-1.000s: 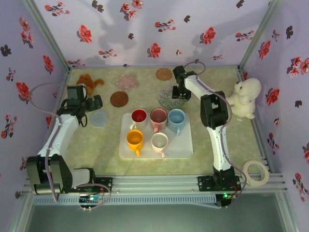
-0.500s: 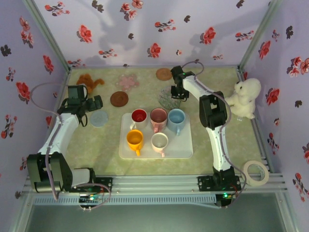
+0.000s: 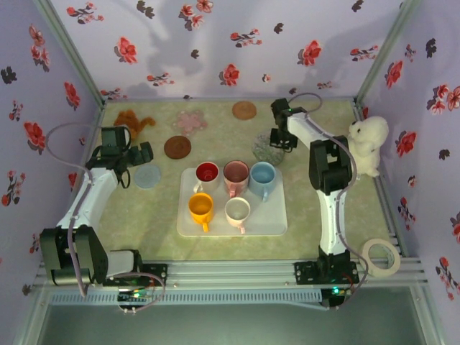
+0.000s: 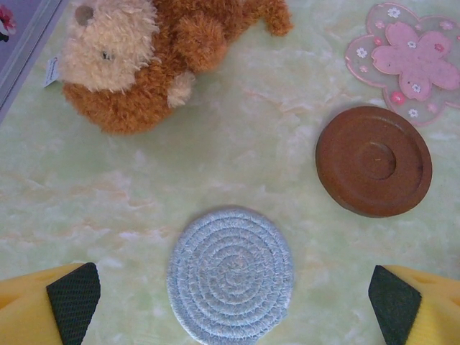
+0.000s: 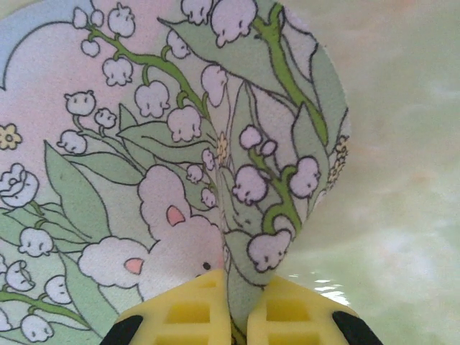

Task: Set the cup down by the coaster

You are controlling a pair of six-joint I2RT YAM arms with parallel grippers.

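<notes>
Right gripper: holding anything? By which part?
Yes. The right gripper is shut on the floral coaster, pinching it at its edge, where it buckles into a fold between the jaws.

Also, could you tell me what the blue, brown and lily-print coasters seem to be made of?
The blue coaster looks like coiled cotton rope, matte, from its spiral ridges. The brown coaster: smooth wood or plastic, with a round recess. The lily-print coaster seems thin fabric or felt; it creases in the right gripper.
</notes>
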